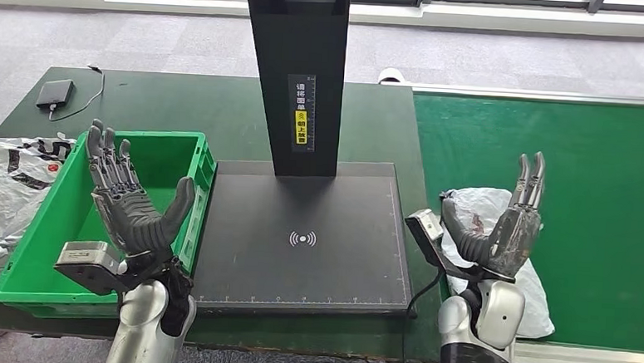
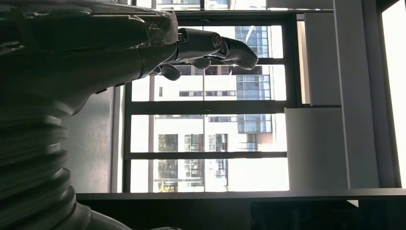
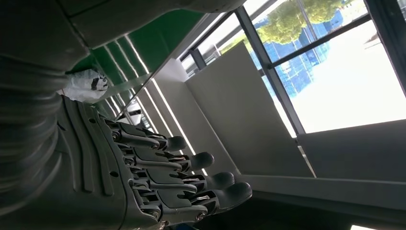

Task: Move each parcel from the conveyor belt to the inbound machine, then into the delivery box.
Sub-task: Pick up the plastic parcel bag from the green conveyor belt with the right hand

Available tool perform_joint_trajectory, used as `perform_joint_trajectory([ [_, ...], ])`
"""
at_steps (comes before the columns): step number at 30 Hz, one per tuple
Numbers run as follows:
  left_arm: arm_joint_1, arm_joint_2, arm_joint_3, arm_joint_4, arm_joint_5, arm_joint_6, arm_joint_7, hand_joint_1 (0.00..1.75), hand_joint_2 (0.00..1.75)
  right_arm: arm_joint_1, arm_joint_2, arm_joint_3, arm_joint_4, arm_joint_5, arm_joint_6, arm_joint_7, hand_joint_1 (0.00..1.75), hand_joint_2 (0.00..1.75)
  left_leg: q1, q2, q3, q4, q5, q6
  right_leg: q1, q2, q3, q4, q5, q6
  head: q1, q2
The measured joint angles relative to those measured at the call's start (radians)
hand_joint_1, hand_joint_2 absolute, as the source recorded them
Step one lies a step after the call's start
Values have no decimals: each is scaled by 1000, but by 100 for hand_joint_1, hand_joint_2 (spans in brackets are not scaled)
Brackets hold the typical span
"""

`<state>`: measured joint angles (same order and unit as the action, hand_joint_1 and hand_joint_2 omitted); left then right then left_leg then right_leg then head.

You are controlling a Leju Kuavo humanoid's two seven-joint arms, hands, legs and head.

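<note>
The parcel [image 1: 489, 240] — a white plastic mailer bag — lies on the green conveyor belt [image 1: 584, 203] directly beyond and beneath the right hand [image 1: 507, 229], so close in the head view that the palm and wrist cover its middle; whether the hand touches it cannot be told, though the raised fingers suggest it hangs just above. The right hand is released, fingers straight and pointing up and away from the body, thumb spread toward the scanner side, nothing in it. The bag's long axis seems to run from the near edge of the belt away toward the far side, roughly in line with that forearm, with its bulk spilling out to the hand's outer side. The left hand [image 1: 130, 205] is likewise released and bare, palm up with fingers spread, hovering over the near corner of the green box [image 1: 198, 171] and well apart from the parcel, with the black scanner plate [image 1: 303, 239] between them. So the right hand is plainly the nearer one, and the coming move looks like a turn of the palm downward and a short drop onto the bag — then a carry inward, toward its thumb side, onto the plate. The thin, slack plastic may bunch or slip, so a grip across the narrow width looks safer.
</note>
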<state>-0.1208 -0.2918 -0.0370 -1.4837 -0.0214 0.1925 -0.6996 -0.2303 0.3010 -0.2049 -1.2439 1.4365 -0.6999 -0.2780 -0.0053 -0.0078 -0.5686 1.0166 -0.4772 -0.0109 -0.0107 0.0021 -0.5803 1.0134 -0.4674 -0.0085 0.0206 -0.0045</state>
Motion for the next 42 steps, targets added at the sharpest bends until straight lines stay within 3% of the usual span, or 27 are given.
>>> perform_joint_trajectory([
  [2, 1, 0, 1, -4, 1, 1, 0, 0, 175, -20, -7, -1, 43, 58, 1, 157, 0, 175, 0, 1, 0, 0, 0, 0, 0, 0, 0, 0, 0, 0, 0, 0],
  [5, 3, 0, 3, -13, 8, 3, 0, 0, 175, -84, -50, 2, 205, 85, 17, 469, 0, 175, 0, 0, 0, 0, 1, 1, 0, 0, 0, 0, 0, 0, 0, 0],
  [8, 6, 0, 6, -21, 16, 7, 0, 0, 175, -136, -110, 6, 373, 85, 37, 606, 0, 175, -1, -2, -1, 1, 1, 2, -1, -2, 0, 0, 1, 1, 0, 0],
  [15, 8, 0, 18, -24, 18, 10, 0, 0, 175, -199, -189, 3, 612, 83, 42, 619, 0, 175, -1, -2, -1, 1, 1, 2, -1, -2, -1, 0, 1, 2, 0, 0],
  [28, 9, 0, 27, -24, 4, 9, 0, 0, 175, -242, -204, -10, 739, 77, 115, 573, 0, 175, -1, -2, -1, 1, 1, 2, -1, -2, -1, 0, 1, 2, 0, 0],
  [32, 10, 0, 27, -24, 2, 4, 0, 0, 175, -254, -204, -33, 764, 43, 209, 514, 0, 175, -1, -2, -1, 1, 1, 2, -1, -1, -1, 0, 1, 2, 0, 0],
  [37, 9, 0, 27, -19, 0, 4, 0, 0, 175, -260, -204, -62, 803, 58, 333, 575, 0, 175, -1, -2, -2, 1, 1, 2, -1, -2, -1, 0, 1, 2, 0, 0],
  [40, 9, 0, 27, -15, 0, 3, 0, 0, 175, -258, -204, -72, 821, 65, 360, 582, 42, 175, -1, -1, -2, 1, 1, 2, -1, -1, -1, 0, 1, 2, 0, 0],
  [41, 9, 0, 27, -14, 0, 3, 0, 0, 175, -258, -204, -74, 825, 67, 367, 583, 86, 175, -1, -1, -2, 1, 1, 2, -1, -1, -1, 0, 1, 2, 0, 0],
  [42, 9, 0, 27, -13, 0, 2, 0, 0, 175, -258, -204, -76, 828, 68, 372, 584, 115, 175, -1, -1, -1, 1, 1, 2, -1, -1, -1, 0, 1, 2, 0, 0],
])
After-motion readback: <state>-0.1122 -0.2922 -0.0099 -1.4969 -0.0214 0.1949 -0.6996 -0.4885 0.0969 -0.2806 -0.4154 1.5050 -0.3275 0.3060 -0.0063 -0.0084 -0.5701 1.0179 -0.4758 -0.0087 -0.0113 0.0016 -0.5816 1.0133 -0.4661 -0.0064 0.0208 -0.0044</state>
